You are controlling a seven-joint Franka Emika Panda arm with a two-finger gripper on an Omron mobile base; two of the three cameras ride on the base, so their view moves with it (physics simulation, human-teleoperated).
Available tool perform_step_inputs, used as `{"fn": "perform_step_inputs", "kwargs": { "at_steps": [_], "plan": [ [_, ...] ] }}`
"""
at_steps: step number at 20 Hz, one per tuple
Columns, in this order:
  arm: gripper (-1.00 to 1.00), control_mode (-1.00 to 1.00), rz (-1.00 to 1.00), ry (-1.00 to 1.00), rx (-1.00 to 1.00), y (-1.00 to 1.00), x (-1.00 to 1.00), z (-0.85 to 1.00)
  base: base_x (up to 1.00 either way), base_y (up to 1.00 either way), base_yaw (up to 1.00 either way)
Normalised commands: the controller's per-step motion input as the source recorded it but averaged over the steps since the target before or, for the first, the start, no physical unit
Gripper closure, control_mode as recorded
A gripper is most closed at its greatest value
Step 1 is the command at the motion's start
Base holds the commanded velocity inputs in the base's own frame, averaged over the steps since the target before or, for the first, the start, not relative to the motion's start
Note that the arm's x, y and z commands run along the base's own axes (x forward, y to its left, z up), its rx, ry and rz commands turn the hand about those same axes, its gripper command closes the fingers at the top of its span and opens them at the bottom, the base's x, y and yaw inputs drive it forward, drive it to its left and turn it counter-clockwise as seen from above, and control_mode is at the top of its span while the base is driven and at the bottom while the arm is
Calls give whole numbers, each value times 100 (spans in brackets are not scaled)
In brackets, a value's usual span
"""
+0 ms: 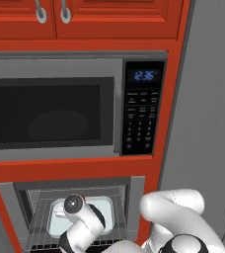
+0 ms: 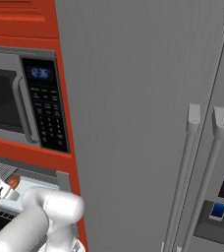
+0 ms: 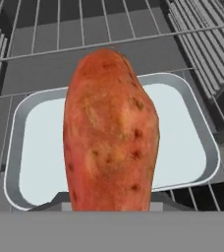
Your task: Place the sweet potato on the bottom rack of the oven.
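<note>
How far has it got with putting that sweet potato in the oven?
Partway. The oven is open and the sweet potato is already picked up, carried in the jaws at the cavity's mouth. In the hand view it hangs over a pale tray sitting on a wire rack. Setting it down and letting go remain.

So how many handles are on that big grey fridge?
2: both long grey handles stand upright side by side on the fridge, the left handle and the right handle. More may be hidden beyond the picture's edge.
</note>
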Motion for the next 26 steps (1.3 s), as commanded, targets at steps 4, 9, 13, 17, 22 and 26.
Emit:
{"fn": "perform_step_inputs", "kwargs": {
  "at_steps": [4, 9, 13, 17, 22, 26],
  "plan": [
    [100, -100, 0, 0, -1, 22, 22, -57, 0, 0, 0],
    [100, -100, 0, 7, 0, 0, 28, -20, 0, 0, 0],
    [100, -100, 0, 9, 0, 6, 11, -43, 0, 0, 0],
    [100, -100, 0, 2, 0, 1, 6, -25, 0, 0, 0],
    [100, -100, 0, -3, -1, 3, 5, -31, 0, 0, 0],
    [100, -100, 0, 0, 0, 2, 14, -30, 0, 0, 0]
  ]
}}
